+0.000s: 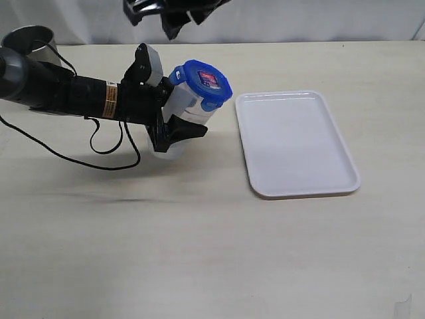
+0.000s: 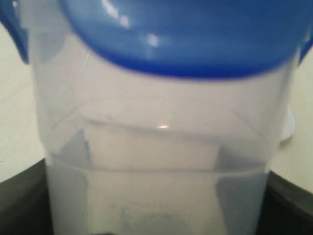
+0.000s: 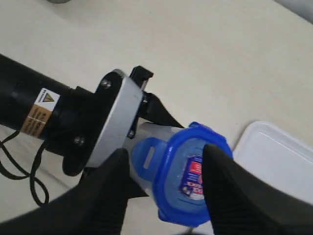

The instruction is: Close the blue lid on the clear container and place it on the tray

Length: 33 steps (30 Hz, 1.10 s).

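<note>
The clear container is tilted, its mouth toward the tray, with its base low over the table. My left gripper is shut on its body. The blue lid sits on the mouth, sticker face outward, and one tab sticks out at the side. In the left wrist view the container fills the frame under the lid, with dark fingers at the edges. My right gripper is open above the lid, fingers apart from it, and shows high up in the exterior view. The white tray lies to the right.
A grey steel cup stands at the back left behind the left arm. A black cable loops on the table under that arm. The tray's corner shows just beyond the lid in the right wrist view.
</note>
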{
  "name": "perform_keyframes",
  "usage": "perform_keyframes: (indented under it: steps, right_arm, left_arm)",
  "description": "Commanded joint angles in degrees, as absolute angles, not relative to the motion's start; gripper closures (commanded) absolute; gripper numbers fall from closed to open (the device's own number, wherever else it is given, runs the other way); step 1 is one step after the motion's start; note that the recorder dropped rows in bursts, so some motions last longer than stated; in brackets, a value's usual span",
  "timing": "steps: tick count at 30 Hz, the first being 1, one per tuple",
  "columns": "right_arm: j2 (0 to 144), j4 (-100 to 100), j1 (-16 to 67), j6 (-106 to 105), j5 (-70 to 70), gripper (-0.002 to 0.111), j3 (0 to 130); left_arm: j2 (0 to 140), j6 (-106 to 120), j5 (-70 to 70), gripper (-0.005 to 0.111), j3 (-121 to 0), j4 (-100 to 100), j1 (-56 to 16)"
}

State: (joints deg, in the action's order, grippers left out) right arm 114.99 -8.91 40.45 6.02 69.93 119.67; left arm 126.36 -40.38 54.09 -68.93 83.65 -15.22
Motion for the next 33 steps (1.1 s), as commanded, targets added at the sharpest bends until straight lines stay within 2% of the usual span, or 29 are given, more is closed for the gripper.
perform_keyframes:
  steps: [1,14,25,30,33]
  right_arm:
    - [119.21,-10.69,40.80,8.00,69.96,0.063,119.84]
    - [124.46,-11.69,41.42,10.11,69.96,0.063,119.59]
    - [124.46,-12.88,41.42,9.67,69.96,0.064,111.62]
    - [125.20,-11.45,42.12,7.02,69.96,0.075,110.89]
    - [125.10,-13.11,43.29,4.96,69.96,0.077,111.11]
  left_arm:
    - [126.22,-40.39,55.59,0.107,-69.47,81.98,-15.40]
    - [126.22,-40.37,55.45,0.107,-69.47,81.85,-15.40]
    - [126.22,-40.11,52.99,0.107,-69.47,79.49,-15.40]
    - [126.22,-40.12,53.57,0.107,-69.47,79.24,-15.40]
    - [126.22,-39.96,54.08,0.107,-69.47,79.24,-15.40]
